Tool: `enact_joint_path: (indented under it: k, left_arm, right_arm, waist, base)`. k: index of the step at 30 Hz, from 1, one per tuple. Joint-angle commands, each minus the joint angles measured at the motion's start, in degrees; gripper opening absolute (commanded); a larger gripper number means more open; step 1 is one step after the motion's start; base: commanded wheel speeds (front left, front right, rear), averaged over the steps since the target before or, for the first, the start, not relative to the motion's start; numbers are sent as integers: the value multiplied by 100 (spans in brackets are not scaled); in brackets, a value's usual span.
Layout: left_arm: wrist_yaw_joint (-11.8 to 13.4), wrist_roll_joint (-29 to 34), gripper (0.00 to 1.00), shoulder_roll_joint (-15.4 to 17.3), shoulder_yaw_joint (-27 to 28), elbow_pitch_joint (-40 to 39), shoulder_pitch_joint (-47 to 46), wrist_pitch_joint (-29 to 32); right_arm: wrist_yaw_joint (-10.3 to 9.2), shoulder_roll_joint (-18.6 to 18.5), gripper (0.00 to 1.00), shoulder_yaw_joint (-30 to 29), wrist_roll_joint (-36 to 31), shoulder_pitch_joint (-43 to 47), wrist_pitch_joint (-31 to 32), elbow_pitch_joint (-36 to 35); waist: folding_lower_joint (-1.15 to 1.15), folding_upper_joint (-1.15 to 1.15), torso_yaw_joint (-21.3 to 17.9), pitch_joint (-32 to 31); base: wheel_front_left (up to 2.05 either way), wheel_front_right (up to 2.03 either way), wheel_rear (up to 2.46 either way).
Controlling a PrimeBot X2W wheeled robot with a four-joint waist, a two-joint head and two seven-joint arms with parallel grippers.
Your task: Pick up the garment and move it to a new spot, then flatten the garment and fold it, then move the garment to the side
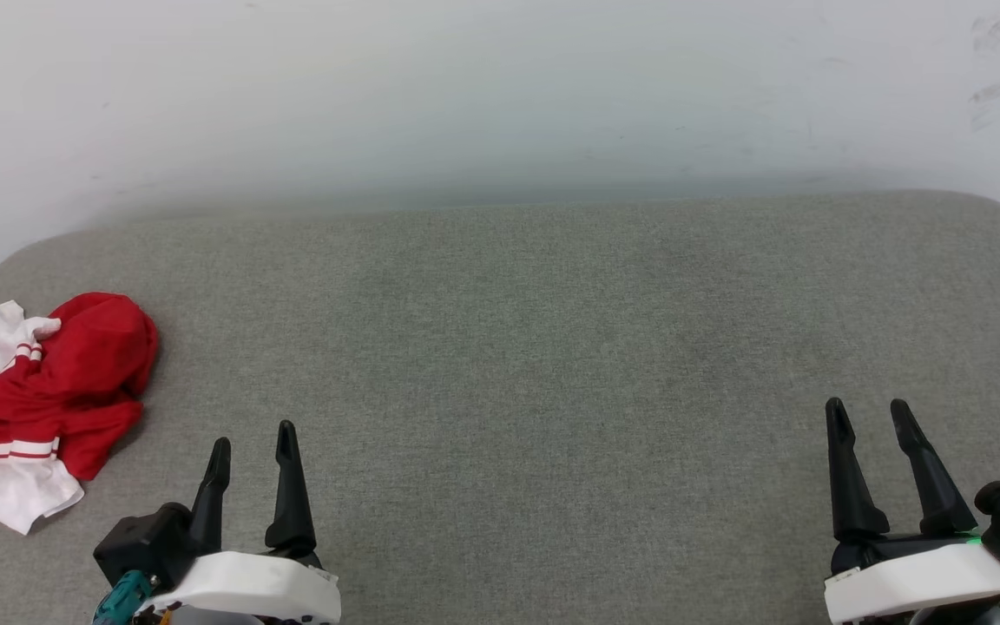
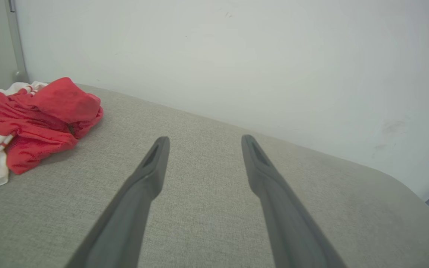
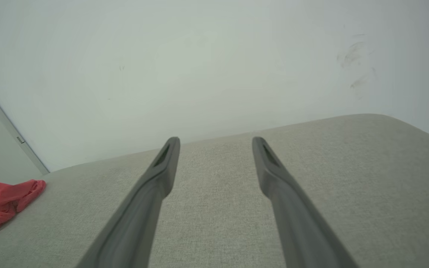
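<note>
The garment (image 1: 40, 391) lies bunched, cut off leftward; left pincer (image 1: 253, 434), right pincer (image 1: 867, 404) apart.

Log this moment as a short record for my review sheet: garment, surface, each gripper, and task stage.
T-shirt: red, white sleeves with striped trim, crumpled in a heap at the left edge of the surface
surface: grey fabric top against a white wall
left gripper: jaws open, empty, just right of the T-shirt, not touching it
right gripper: jaws open, empty, far right
task stage: T-shirt not yet picked up
</note>
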Motion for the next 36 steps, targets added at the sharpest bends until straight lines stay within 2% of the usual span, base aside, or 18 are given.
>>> enact_joint_path:
  k: [1,24,36]
  left_arm:
    - [-14,143,100,20,-9,-71,11,-59]
    - [-171,1127,100,22,-30,-20,133,-342]
    - [-114,1494,100,23,-60,60,218,-467]
  right_arm:
    - [0,-10,100,4,-153,10,-46,-86]
    - [0,-9,100,-1,-1032,171,-324,-203]
    - [-1,-8,100,28,-1313,281,-465,-245]
  waist:
    - [0,0,-1,3]
    - [0,0,-2,-3]
    - [0,0,-10,-14]
  base:
    - [0,0,0]
    - [0,0,0]
    - [0,0,0]
